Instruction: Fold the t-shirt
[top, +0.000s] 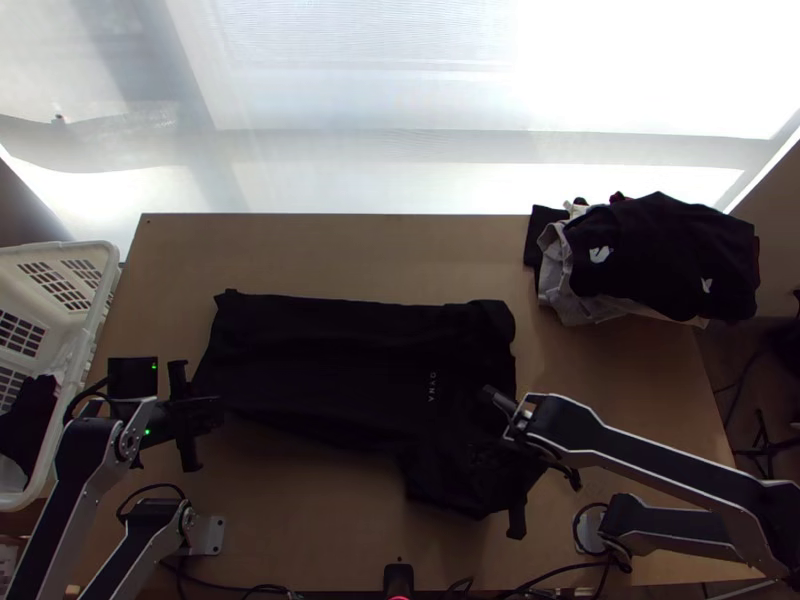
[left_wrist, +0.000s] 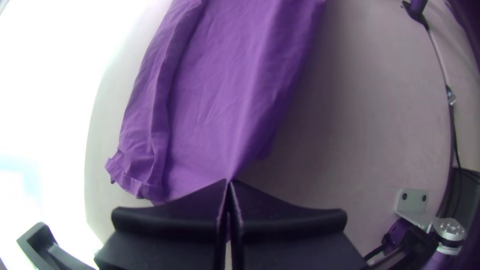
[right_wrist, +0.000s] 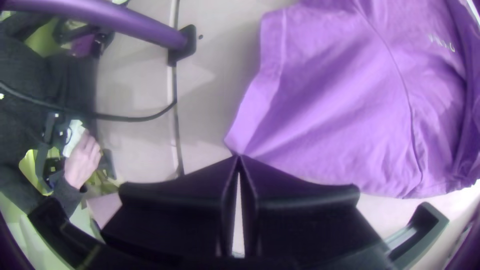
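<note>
"Left wrist view first: what has the left gripper (top: 218, 410) got?"

"Its 2 black fingers are clenched on the t-shirt (top: 330, 350) at the hem's near corner, and the cloth draws to a point at the tips."

"And the right gripper (top: 515, 515)?"

"Clenched as well, on the near sleeve (right_wrist: 295, 100), by a corner of its edge. Creases fan out from the tips."

"How does the shirt lie?"

"Lengthwise across the middle of the table (top: 300, 245), with a narrow band along the far side of the body turned into a fold. The near sleeve sticks out toward the table's near edge."

"Where's the room to move?"

"Beyond the shirt, a broad strip of wood runs to the table's far edge. Nearer, there's wood between the 2 grippers, below the slanting near side of the shirt."

"Anything in the way?"

"At the far right corner, a heap of clothes (top: 660, 255), piled unevenly and hanging slightly over the side. Beside the table on the left, a white basket (top: 75, 262) with dark cloth (top: 30, 425) in it. At the near edge, a black post (top: 398, 580) stands around the middle, with cables (top: 225, 588) running along on both sides of it."
</note>
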